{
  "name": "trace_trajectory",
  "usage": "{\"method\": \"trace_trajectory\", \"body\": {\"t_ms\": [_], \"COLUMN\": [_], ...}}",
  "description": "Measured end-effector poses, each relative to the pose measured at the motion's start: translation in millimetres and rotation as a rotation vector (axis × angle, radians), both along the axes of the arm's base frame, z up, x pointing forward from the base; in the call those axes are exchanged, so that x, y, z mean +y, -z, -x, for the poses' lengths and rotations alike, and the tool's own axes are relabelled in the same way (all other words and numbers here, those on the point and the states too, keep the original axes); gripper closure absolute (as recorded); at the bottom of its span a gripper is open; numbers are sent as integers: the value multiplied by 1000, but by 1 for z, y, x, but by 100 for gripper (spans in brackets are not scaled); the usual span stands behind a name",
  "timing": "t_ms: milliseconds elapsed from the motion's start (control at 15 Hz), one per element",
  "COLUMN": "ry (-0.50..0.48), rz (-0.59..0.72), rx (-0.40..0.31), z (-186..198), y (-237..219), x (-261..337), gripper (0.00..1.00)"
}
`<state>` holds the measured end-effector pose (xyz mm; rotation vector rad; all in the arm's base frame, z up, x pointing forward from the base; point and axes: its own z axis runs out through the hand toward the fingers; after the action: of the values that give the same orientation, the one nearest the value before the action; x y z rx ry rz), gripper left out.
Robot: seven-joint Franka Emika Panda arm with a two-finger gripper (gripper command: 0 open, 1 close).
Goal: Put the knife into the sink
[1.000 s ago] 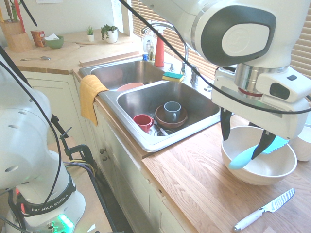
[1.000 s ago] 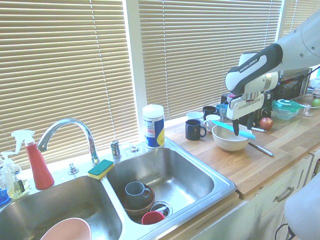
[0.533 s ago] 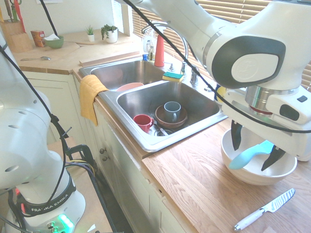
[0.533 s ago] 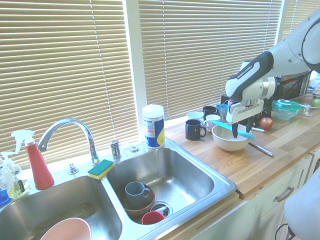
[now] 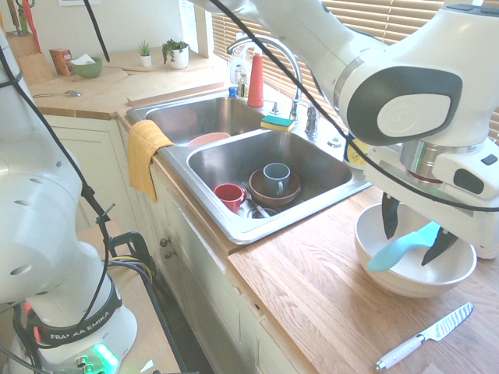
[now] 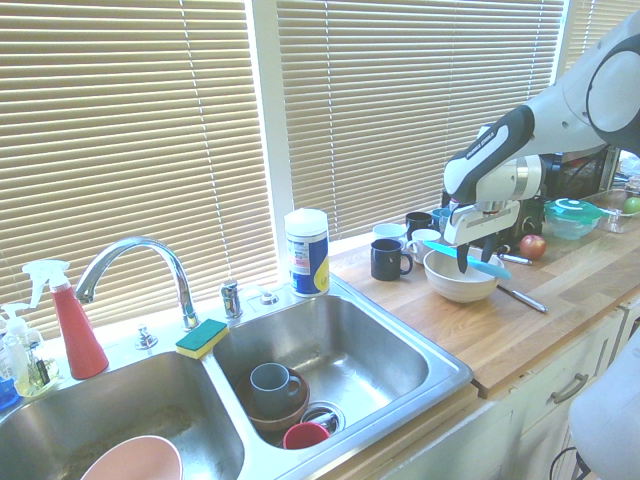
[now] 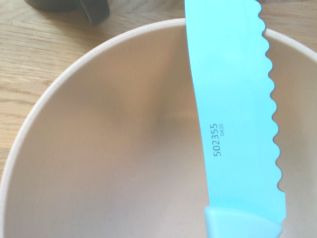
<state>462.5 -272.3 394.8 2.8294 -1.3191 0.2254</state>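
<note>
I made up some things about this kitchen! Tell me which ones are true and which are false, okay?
1. The turquoise knife lies across the white bowl. True.
2. The sink is empty. False: mugs and a brown bowl sit in it.
3. The gripper straddles the knife, fingers either side. True.
4. The steel knife is in the bowl. False: it lies on the wooden counter.
5. The sponge is red. False: yellow and green.
</note>
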Motion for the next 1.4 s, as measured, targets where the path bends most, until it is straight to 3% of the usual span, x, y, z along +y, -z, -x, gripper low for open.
{"method": "trace_trajectory", "body": {"t_ms": [1000, 1400], "ry": [5, -53], "rz": [0, 32], "rx": [0, -100], "z": [-3, -3], "y": [1, -78], "x": [-1, 35], "gripper": [100, 100]}}
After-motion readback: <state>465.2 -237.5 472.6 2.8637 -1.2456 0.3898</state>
